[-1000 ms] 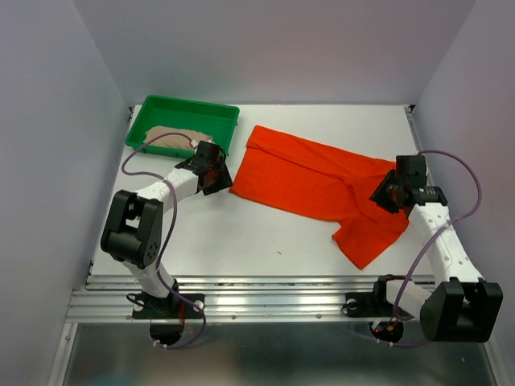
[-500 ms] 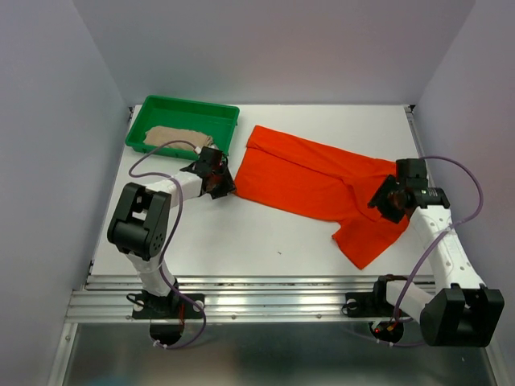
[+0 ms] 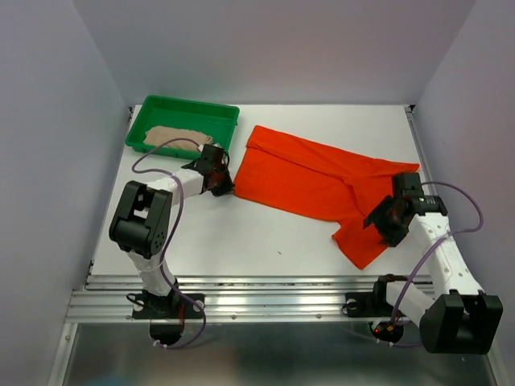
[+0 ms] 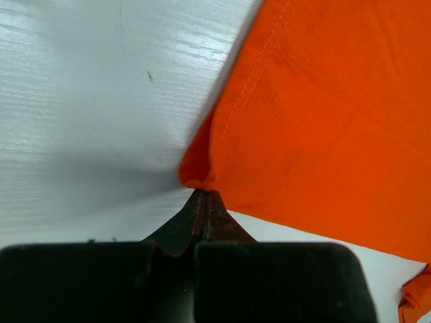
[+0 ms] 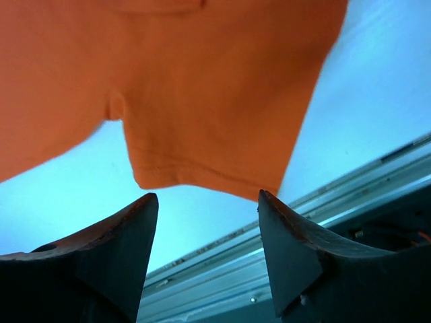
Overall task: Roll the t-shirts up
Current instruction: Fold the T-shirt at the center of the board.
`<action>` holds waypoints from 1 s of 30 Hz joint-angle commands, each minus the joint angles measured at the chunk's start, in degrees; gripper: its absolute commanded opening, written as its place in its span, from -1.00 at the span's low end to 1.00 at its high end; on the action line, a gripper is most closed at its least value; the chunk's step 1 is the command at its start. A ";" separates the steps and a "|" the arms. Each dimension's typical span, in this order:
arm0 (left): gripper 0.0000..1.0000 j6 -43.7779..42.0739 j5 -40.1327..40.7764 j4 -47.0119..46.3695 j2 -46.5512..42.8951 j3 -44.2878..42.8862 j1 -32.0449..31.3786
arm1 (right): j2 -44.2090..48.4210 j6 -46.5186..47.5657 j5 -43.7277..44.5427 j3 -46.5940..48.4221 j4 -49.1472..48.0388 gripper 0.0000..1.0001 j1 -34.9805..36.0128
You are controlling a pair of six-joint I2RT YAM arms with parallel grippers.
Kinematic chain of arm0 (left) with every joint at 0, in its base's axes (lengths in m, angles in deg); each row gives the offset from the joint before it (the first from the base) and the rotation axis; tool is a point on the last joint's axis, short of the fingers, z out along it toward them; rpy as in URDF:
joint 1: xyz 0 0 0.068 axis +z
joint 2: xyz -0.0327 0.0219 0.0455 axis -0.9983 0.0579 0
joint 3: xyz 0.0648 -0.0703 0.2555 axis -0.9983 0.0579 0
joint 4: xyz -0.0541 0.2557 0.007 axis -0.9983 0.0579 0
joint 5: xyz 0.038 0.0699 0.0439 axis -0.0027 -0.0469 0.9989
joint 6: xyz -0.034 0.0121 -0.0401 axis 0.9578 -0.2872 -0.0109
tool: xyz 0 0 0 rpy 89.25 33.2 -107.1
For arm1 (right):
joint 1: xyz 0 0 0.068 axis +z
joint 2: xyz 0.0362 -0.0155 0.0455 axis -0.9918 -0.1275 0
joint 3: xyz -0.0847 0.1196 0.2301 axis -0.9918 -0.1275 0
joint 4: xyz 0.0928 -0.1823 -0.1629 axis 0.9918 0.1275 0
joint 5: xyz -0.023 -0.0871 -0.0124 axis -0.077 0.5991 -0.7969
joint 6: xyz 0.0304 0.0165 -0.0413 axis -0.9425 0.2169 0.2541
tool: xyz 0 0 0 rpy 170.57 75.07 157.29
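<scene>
The orange-red t-shirt (image 3: 306,181) lies spread flat across the middle of the table, one sleeve reaching toward the near right. My left gripper (image 3: 222,182) is at its left corner; in the left wrist view the jaws (image 4: 204,196) are shut, with the bunched corner of the orange cloth (image 4: 196,171) pinched at their tips. My right gripper (image 3: 385,225) hovers over the near-right sleeve. It stands open (image 5: 207,196), nothing between its fingers, and the sleeve hem (image 5: 202,176) is just ahead. The beige t-shirt (image 3: 171,134) lies rolled up in the green tray.
The green tray (image 3: 190,105) sits at the back left, just behind my left gripper. The table's metal front rail (image 5: 283,229) runs close under my right gripper. White walls enclose the left, back and right sides.
My left gripper shifted right to the shirt's left corner and shut on it. My right gripper opened wider and slid toward the near edge along the sleeve.
</scene>
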 commanded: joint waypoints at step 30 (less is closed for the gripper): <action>-1.00 -4.38 -1.80 5.27 1.71 -7.90 -0.14 | -1.21 -19.72 -1.66 -14.44 1.77 0.04 5.35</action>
